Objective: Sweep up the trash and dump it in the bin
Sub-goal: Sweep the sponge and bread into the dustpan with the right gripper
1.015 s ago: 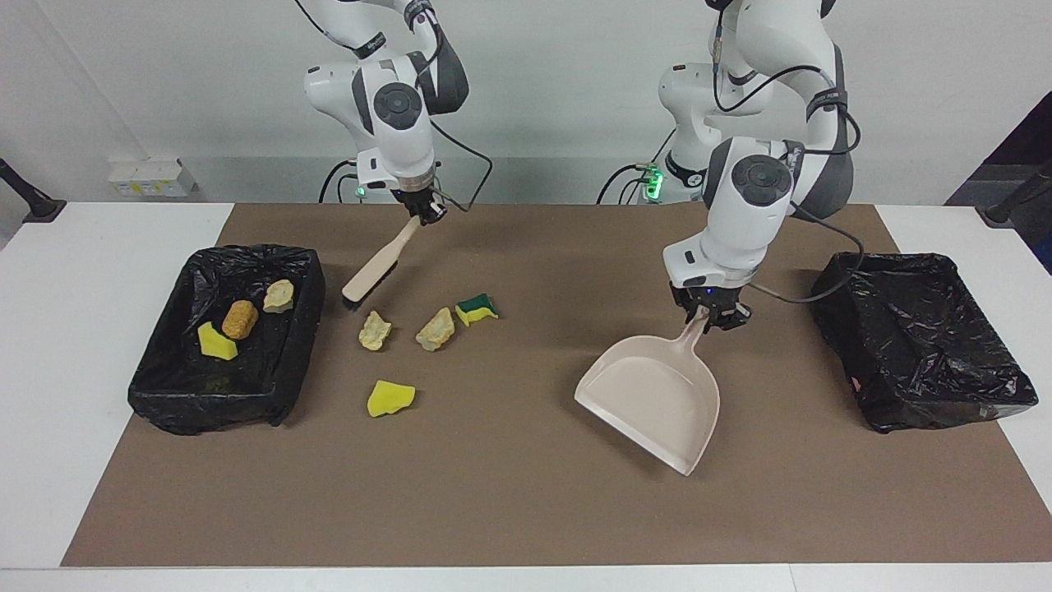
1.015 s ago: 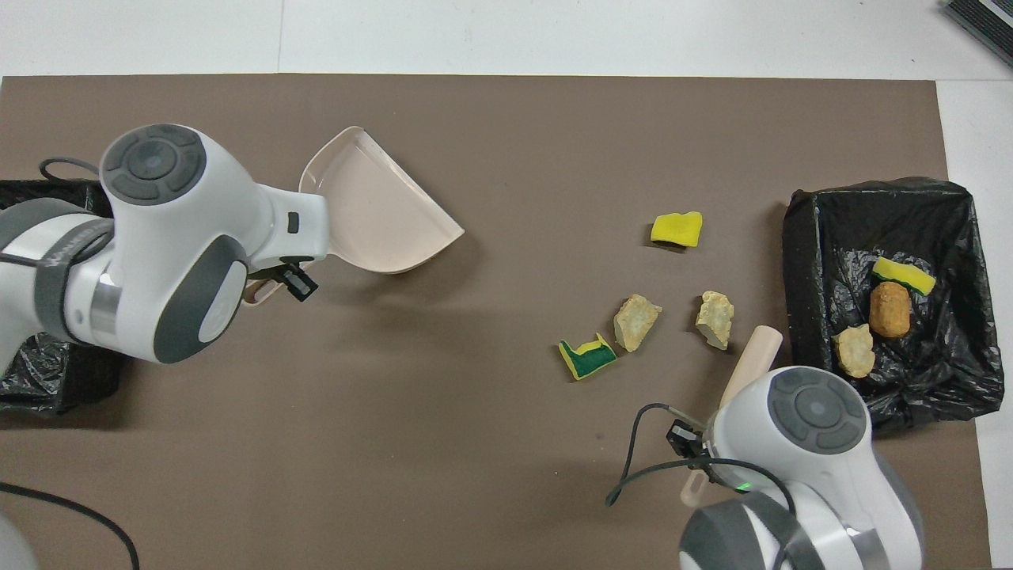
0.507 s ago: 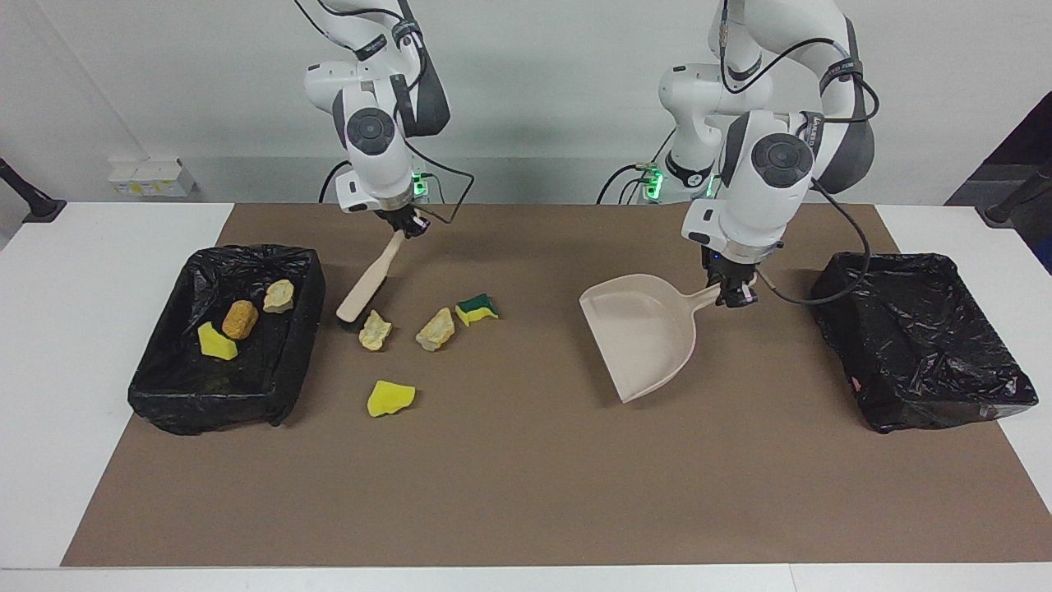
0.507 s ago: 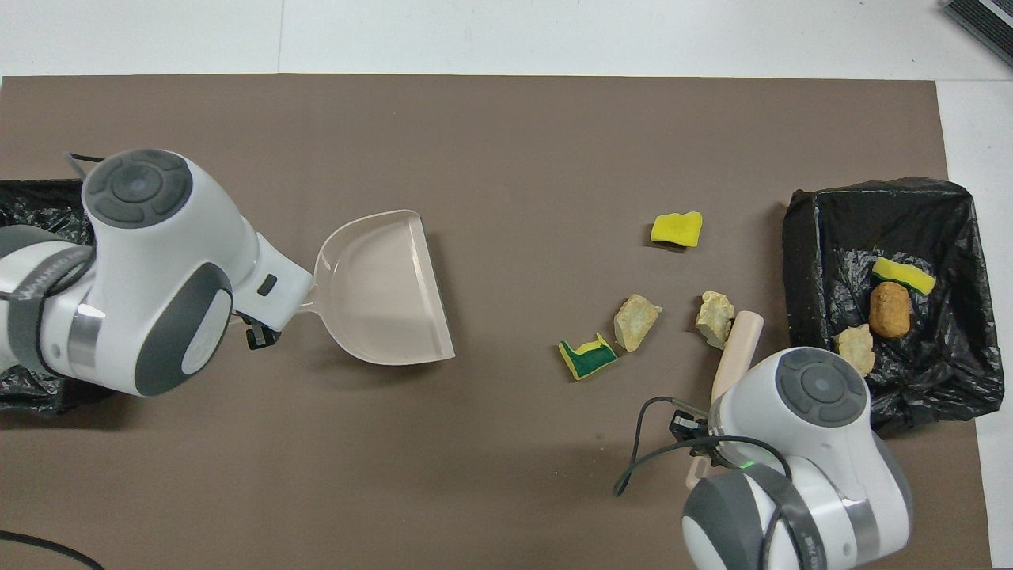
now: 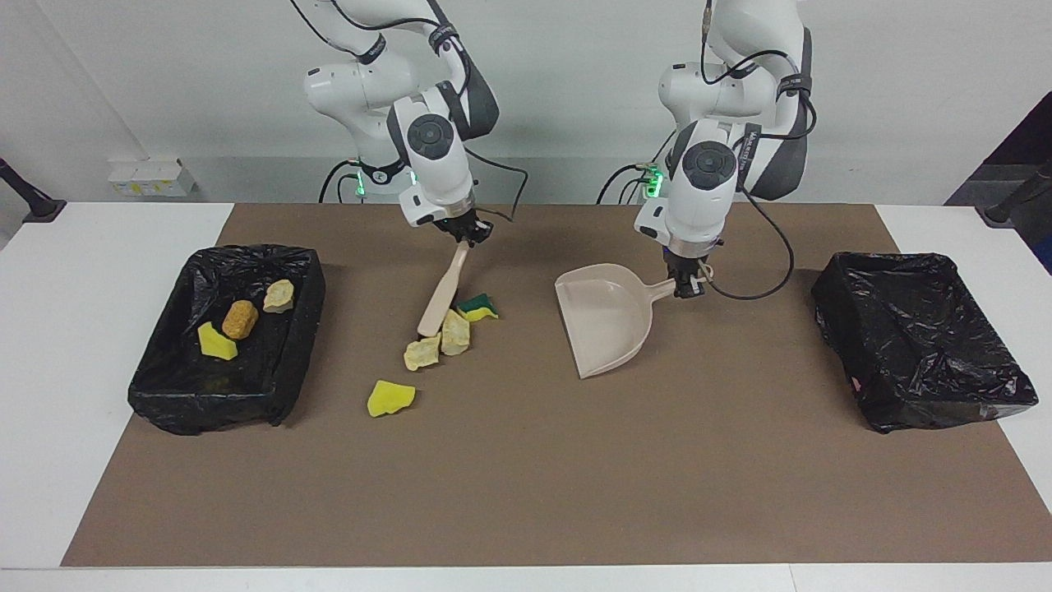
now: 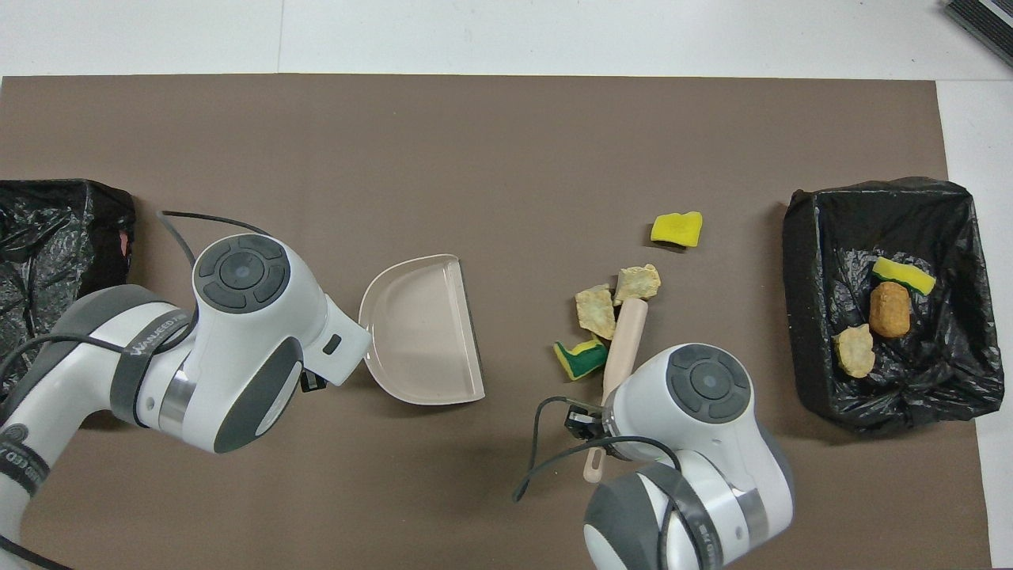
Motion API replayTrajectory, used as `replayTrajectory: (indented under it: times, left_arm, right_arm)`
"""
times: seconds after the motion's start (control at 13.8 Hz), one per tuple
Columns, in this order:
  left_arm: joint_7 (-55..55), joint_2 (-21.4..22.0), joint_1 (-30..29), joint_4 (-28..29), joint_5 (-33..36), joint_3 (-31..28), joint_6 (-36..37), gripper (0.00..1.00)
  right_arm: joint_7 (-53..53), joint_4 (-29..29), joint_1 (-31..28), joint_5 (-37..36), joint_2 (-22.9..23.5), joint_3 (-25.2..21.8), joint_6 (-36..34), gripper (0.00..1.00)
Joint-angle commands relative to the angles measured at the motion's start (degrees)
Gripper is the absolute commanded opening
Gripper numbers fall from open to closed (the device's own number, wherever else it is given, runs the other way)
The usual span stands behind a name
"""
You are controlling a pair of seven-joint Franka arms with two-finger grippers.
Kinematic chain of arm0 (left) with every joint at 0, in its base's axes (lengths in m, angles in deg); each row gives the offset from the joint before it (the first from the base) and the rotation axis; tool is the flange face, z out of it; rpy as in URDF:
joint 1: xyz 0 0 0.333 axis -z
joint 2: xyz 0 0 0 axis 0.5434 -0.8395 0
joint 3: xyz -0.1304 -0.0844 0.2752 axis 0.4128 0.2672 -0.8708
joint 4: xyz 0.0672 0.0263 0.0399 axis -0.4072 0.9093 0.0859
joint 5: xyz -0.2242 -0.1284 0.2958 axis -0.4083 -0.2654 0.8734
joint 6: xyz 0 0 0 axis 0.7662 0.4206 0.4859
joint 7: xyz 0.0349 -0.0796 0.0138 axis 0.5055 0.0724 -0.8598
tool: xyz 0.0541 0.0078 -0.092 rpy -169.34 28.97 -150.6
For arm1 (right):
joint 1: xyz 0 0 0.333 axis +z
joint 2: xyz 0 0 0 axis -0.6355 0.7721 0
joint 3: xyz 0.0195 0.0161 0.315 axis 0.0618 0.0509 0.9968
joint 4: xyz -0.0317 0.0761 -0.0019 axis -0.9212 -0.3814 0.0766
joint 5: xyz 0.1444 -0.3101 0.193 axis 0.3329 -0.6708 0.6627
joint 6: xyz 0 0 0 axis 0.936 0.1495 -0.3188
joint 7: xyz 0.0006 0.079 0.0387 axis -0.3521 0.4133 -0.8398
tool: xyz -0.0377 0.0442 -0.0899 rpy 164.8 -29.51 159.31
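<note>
Brown mat (image 5: 526, 493) covers most of the table, with a black-lined bin at each end. The bin at the right arm's end (image 5: 164, 395) already has three scraps in it; the bin at the left arm's end (image 5: 920, 386) looks empty from what I can see.

Dustpan (image 5: 604, 325) sits mid-mat, mouth facing the scraps, the left gripper (image 5: 686, 284) clamped on its handle. The right gripper (image 5: 466, 233) is clenched on the brush (image 5: 440, 292), whose head is right up against two pale beige lumps (image 5: 436, 345), with the green-yellow sponge (image 5: 478, 307) just beside the handle, toward the pan. A yellow sponge chunk (image 5: 390, 397) lies apart, farther from the robots than the cluster.

My take: the sweep is underway and the trick is keeping the brush low and pushing straight toward the pan mouth so the lumps don't squirt out sideways. The pan lip should probably stay flat on the mat or pieces slide under it. That stray yellow chunk likely needs its own pass. Nothing really blocks the path between the cluster and the pan, just open mat.
</note>
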Motion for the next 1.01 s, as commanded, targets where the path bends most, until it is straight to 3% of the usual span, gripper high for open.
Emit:
replayTrajectory:
  times: [0.0,0.29,0.65,0.94]
  left_arm:
    - [-1.1,2.2,0.9,2.7,0.7,-0.7,-2.6,0.0]
    - [-6.9,2.1,2.1,5.5,0.7,-0.7,-5.6,0.0]
    - [-8.1,2.1,2.0,5.5,0.6,-0.7,-5.7,0.0]
    - [-8.1,2.0,2.1,5.4,0.6,-0.7,-5.6,0.0]
  right_arm:
    - [-1.5,-5.4,0.8,2.6,3.7,0.2,-0.3,0.0]
    - [-3.3,-6.7,3.3,3.0,4.3,0.2,-0.1,0.0]
    - [-4.3,-7.0,7.9,11.2,5.7,0.4,3.1,0.0]
    - [-4.0,-12.7,12.7,13.0,7.7,0.6,2.2,0.0]
